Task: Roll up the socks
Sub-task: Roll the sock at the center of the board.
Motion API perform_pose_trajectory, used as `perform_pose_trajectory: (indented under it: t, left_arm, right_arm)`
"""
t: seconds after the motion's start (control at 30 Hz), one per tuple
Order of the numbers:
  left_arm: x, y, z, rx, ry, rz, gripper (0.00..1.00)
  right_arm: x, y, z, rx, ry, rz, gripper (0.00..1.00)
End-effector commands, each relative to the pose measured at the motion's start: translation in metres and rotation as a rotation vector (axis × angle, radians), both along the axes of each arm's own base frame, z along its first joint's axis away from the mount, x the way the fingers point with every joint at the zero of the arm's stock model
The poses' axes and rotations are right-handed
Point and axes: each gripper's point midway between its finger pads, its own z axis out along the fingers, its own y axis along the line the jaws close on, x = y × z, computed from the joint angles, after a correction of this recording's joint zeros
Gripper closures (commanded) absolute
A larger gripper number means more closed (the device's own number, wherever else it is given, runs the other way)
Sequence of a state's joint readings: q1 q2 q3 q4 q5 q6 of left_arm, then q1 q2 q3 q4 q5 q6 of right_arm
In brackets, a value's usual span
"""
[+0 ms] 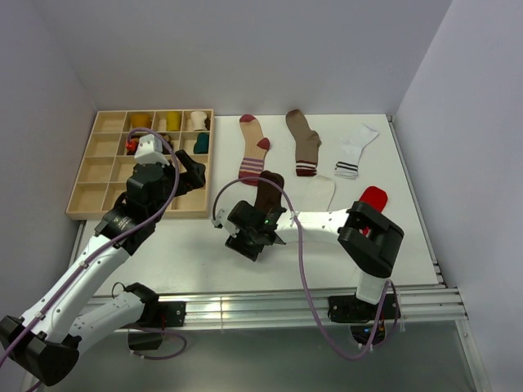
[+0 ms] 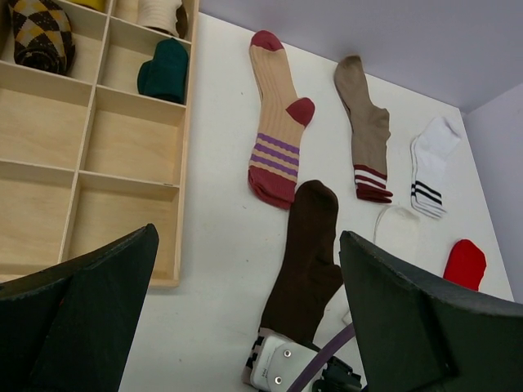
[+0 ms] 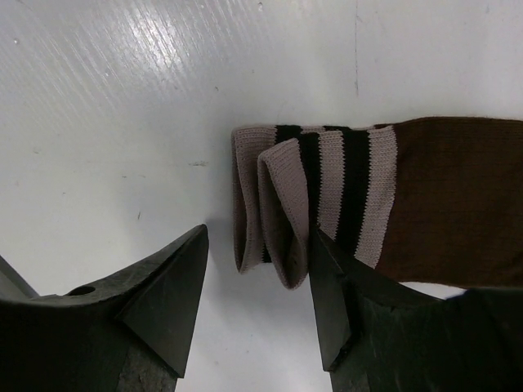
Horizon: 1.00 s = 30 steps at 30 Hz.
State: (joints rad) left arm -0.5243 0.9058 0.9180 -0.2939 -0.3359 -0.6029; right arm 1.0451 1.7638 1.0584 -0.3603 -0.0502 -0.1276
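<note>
The dark brown sock (image 1: 268, 192) lies mid-worktop, its folded striped cuff (image 3: 327, 188) toward the near edge between the open jaws of the right gripper (image 3: 259, 237), likely to start the roll, while the left gripper (image 2: 249, 233) hangs wide open over the wooden tray (image 1: 86, 173), apparently spare.

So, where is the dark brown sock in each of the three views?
Top external: dark brown sock mid-table, beyond the right arm.
Left wrist: sock lower centre, toe up.
Right wrist: sock right side, striped cuff at the right pincer.
Shared landmark: that pincer at its cuff end.
</note>
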Motion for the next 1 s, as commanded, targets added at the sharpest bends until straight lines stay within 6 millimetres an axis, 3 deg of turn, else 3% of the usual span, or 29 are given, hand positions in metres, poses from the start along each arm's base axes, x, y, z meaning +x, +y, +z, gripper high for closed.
perform_pose_trajectory:
  t: [0.0, 0.27, 0.53, 0.73, 0.93, 0.97]
  left_arm:
    - [0.003, -0.003, 0.012, -0.019, -0.047, -0.015, 0.02]
    - [0.004, -0.003, 0.007, -0.024, -0.042, -0.01, 0.02]
    - [0.006, -0.005, 0.003, -0.029, -0.038, -0.015, 0.05]
    - [0.007, -0.013, -0.008, -0.035, -0.04, -0.051, 0.12]
    - [0.007, -0.026, -0.023, -0.067, -0.061, -0.114, 0.29]
    - [0.004, -0.032, -0.033, -0.058, -0.049, -0.153, 0.3]
  right_arm:
    - [0.005, 0.015, 0.014, 0.046, -0.025, 0.013, 0.41]
    - [0.004, 0.01, 0.004, 0.019, -0.019, 0.003, 0.46]
    - [0.005, 0.006, 0.004, 0.007, -0.016, 0.01, 0.76]
    - [0.002, -0.001, 0.022, 0.118, 0.165, 0.075, 0.83]
    - [-0.008, -0.017, 0.036, 0.196, 0.457, 0.112, 0.86]
    - [-0.008, -0.017, 0.037, 0.206, 0.486, 0.116, 0.86]
